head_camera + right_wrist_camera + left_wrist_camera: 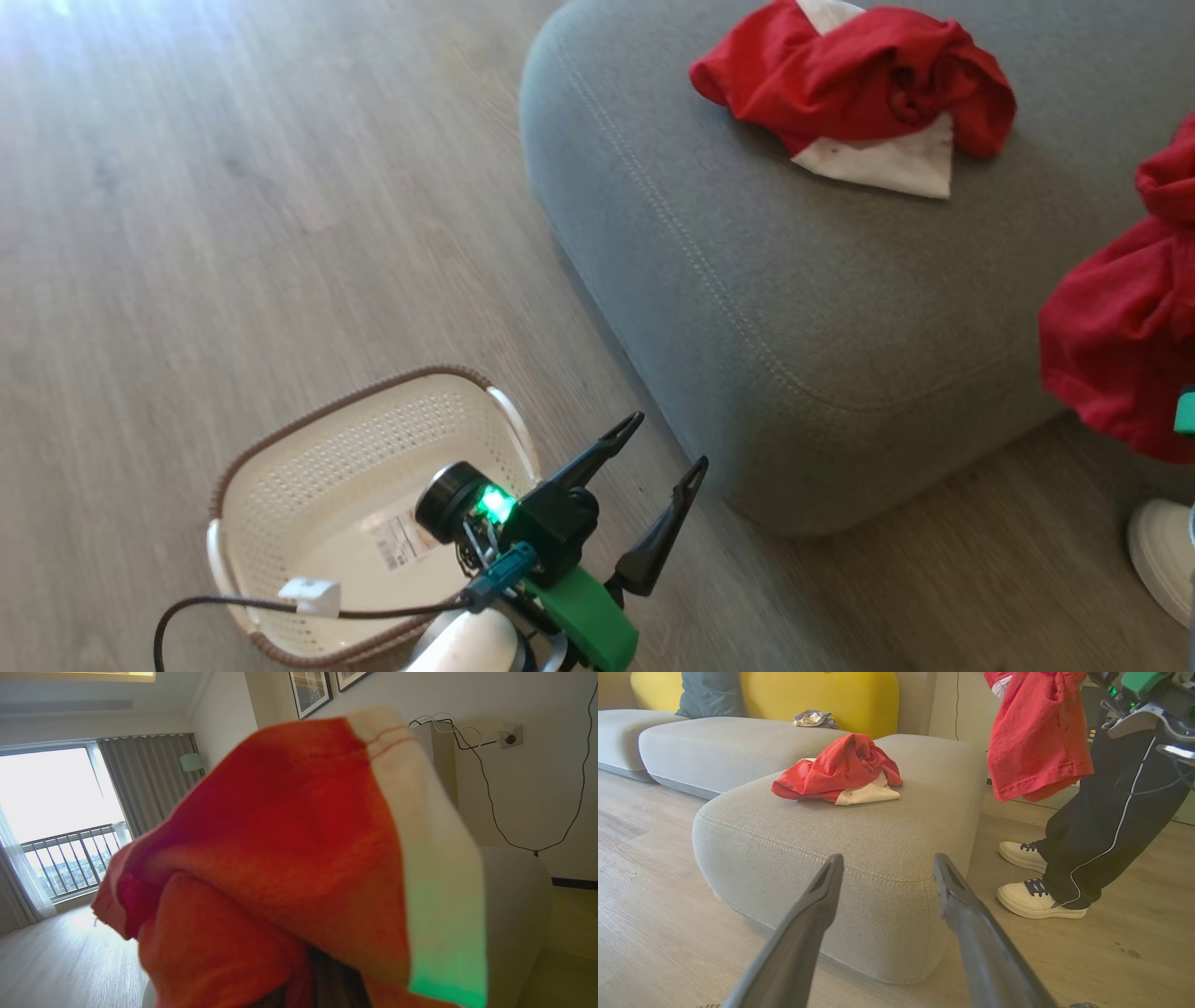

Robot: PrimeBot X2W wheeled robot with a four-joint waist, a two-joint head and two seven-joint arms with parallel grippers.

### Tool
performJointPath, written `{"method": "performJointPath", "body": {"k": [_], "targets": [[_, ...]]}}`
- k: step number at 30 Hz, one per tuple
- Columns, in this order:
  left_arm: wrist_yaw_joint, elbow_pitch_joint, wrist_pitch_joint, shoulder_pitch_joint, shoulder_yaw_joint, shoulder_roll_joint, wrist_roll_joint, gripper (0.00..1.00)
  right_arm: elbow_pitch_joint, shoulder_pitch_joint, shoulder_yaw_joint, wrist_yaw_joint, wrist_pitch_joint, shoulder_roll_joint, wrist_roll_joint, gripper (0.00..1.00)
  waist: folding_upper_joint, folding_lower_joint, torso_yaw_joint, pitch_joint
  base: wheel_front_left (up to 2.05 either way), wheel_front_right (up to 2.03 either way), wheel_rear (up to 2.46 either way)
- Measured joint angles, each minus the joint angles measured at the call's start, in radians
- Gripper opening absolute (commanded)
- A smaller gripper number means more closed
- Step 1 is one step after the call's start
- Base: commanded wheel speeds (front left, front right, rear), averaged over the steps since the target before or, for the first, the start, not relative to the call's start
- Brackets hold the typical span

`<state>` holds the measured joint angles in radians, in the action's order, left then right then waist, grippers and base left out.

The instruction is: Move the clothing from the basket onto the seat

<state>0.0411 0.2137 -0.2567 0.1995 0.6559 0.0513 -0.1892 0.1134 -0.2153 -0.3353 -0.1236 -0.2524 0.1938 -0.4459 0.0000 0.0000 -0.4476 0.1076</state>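
Basket (pixel 373 446) shows its labelled bottom (bare); left fingers (pixel 823 897) spread, right fingers (pixel 331 980) clamp red clothing (pixel 289 835).

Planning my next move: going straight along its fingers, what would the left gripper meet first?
Most likely the seat, its rounded side below the seam; the left gripper points squarely at it. Depth unclear.

The seat (pixel 840 327) has its near corner and front half bare, open from above; a crumpled red garment (pixel 850 84) takes the far edge; a hanging red garment (pixel 1120 355) and a person's shoes (pixel 1041 900) crowd its right side; floor (pixel 233 187) left of it lies open.
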Motion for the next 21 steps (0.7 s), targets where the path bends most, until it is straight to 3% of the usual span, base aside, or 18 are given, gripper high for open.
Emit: {"method": "performJointPath", "body": {"k": [10,21], "targets": [[0.017,0.018,0.000,0.019,0.000,0.000,0.045,1.00,-0.004,-0.040,0.001,0.000,0.000,-0.035,-0.003,0.00,0.0000,0.0000,-0.036,0.074,0.00,0.00,0.00],[0.064,0.036,0.000,0.116,0.030,0.056,0.131,1.00,0.093,-0.429,-0.024,0.000,-0.004,0.054,-0.089,0.00,0.0000,0.0002,-0.032,0.277,0.00,0.00,0.00]]}}
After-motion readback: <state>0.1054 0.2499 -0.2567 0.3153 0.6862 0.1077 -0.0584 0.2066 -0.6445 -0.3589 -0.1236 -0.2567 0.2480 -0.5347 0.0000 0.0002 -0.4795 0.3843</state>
